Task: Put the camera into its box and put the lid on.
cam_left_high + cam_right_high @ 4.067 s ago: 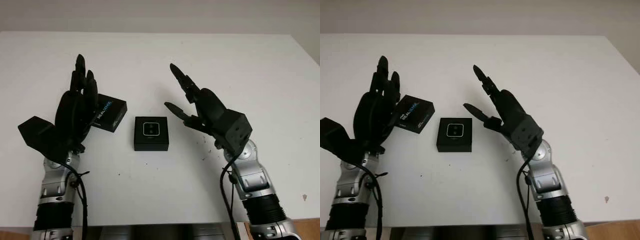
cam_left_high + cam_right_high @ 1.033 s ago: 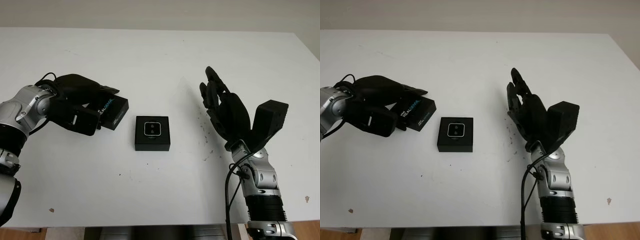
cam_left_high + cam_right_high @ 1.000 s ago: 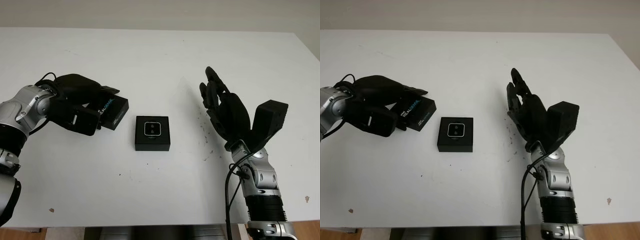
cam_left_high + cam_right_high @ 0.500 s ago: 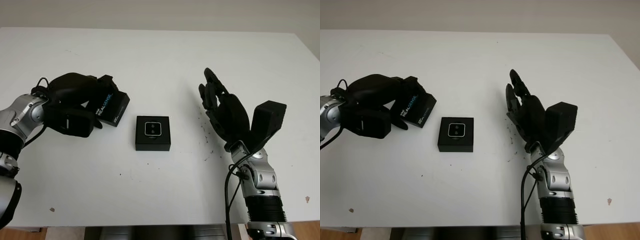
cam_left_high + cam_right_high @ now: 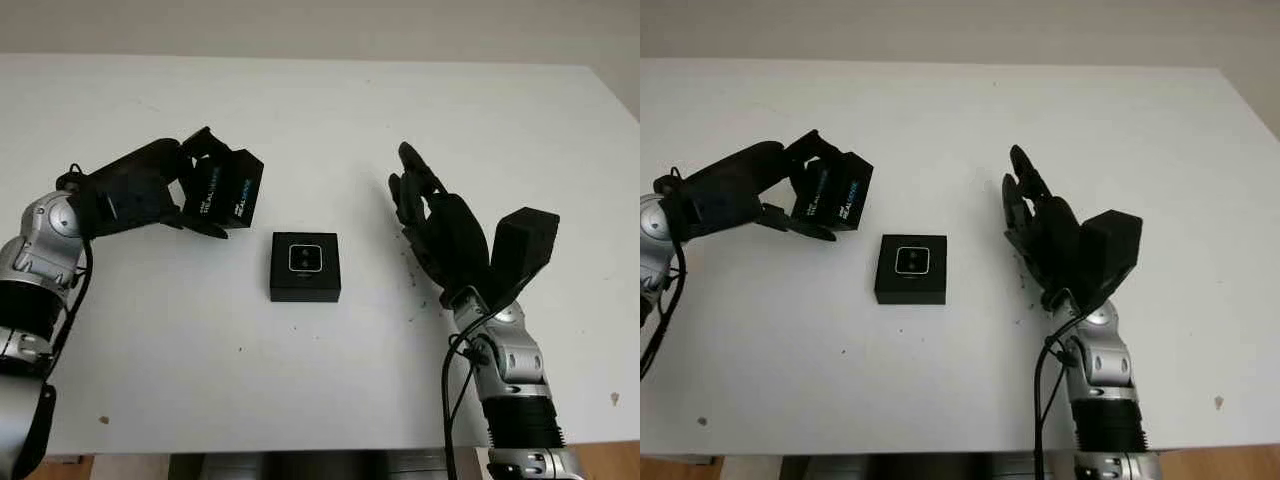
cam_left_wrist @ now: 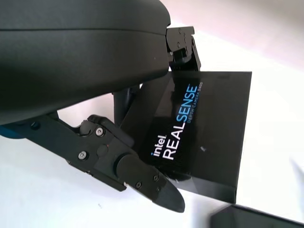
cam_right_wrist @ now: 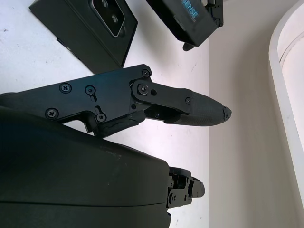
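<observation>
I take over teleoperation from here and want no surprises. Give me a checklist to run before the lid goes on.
1. Camera seated in the box: ok, it sits in the middle of the open box.
2. Lid held by the left hand: ok, fingers clamp its edges and it is tilted, off the table.
3. Lid over the box: not ok, it hangs up and to the left of it.
4. Lid level with the box: not ok, it is tilted.
5. Right hand out of the way: ok, open, right of the box.
6. Lid's hollow side facing down: cannot tell.
</observation>
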You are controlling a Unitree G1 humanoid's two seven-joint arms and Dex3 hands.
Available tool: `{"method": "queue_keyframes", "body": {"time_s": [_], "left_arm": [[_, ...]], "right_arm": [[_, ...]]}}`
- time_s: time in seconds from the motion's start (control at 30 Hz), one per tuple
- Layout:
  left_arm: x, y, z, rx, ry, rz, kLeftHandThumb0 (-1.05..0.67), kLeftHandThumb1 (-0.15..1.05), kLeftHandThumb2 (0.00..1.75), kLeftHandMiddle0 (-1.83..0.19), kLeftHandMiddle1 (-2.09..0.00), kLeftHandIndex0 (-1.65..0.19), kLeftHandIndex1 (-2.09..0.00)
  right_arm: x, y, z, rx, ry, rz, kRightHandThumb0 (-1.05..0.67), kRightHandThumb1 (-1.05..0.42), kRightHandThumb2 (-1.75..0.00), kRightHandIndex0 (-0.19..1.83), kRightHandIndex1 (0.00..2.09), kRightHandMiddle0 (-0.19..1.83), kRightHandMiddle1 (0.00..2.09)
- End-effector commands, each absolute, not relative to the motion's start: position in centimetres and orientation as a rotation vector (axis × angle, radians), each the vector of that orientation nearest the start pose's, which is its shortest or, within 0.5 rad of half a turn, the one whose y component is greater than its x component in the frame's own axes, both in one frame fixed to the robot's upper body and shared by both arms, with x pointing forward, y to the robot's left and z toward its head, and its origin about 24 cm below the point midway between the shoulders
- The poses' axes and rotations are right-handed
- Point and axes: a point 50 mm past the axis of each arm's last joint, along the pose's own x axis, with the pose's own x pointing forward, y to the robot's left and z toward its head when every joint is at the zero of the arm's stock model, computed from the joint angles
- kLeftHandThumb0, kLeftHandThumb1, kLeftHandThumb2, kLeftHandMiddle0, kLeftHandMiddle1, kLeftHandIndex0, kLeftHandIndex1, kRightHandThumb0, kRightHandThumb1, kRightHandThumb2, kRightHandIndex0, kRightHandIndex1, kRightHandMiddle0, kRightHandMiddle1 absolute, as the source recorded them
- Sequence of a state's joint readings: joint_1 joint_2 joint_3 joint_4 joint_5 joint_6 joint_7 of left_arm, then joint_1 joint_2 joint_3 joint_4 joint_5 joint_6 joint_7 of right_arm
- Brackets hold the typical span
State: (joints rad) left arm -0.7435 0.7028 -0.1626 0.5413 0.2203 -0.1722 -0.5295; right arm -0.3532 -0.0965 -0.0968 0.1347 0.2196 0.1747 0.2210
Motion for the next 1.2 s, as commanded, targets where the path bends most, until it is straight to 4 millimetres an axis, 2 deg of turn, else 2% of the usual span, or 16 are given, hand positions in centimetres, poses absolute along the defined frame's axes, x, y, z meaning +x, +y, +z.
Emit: {"method": "queue_keyframes", "body": {"time_s": [0.0, 0.17, 0.27, 0.43, 0.7, 0.83, 1.03, 1.17], "left_arm": [[35.5, 22.8, 19.3, 1.004, -0.088, -0.445, -0.43, 1.05, 0.13, -0.15, -2.09, -0.04, -1.57], [34.4, 21.5, 20.6, 1.002, -0.031, -0.449, -0.45, 1.05, 0.21, -0.33, -2.08, -0.07, -1.74], [33.6, 20.8, 21.1, 1.040, -0.011, -0.454, -0.41, 1.05, 0.22, -0.33, -2.07, -0.06, -1.79], [32.6, 19.9, 21.6, 1.110, 0.030, -0.461, -0.31, 1.05, 0.23, -0.24, -1.98, -0.05, -1.71], [32.0, 19.6, 22.1, 1.203, 0.082, -0.490, -0.26, 1.05, 0.25, -0.26, -2.09, -0.07, -1.84], [32.0, 19.5, 22.1, 1.213, 0.092, -0.504, -0.25, 1.05, 0.24, -0.31, -2.09, -0.07, -1.88], [31.9, 19.1, 21.5, 1.192, 0.096, -0.546, -0.27, 1.05, 0.25, -0.15, -1.97, -0.05, -1.82], [31.9, 18.7, 20.9, 1.128, 0.104, -0.567, -0.25, 1.05, 0.25, -0.29, -2.09, -0.01, -1.89]], "right_arm": [[31.5, -15.2, 9.9, 0.149, -0.085, 0.234, -0.60, -1.05, -0.55, -0.02, 0.06, 0.04, 0.07], [31.4, -14.8, 9.8, 0.156, -0.087, 0.230, -0.60, -1.05, -0.53, 0.00, 0.07, 0.05, 0.08], [31.3, -14.6, 9.7, 0.152, -0.088, 0.225, -0.61, -1.05, -0.52, 0.01, 0.07, 0.08, 0.10], [31.3, -14.4, 9.6, 0.152, -0.097, 0.226, -0.61, -1.05, -0.52, 0.02, 0.07, 0.09, 0.11], [31.2, -14.1, 9.5, 0.172, -0.089, 0.234, -0.60, -1.05, -0.51, 0.01, 0.06, 0.07, 0.11], [31.2, -13.8, 9.5, 0.161, -0.096, 0.236, -0.61, -1.05, -0.51, 0.01, 0.06, 0.07, 0.11], [31.3, -13.7, 9.4, 0.166, -0.100, 0.240, -0.61, -1.05, -0.51, 0.01, 0.06, 0.06, 0.12], [31.3, -13.7, 9.3, 0.168, -0.097, 0.238, -0.61, -1.05, -0.50, 0.01, 0.06, 0.05, 0.12]]}}
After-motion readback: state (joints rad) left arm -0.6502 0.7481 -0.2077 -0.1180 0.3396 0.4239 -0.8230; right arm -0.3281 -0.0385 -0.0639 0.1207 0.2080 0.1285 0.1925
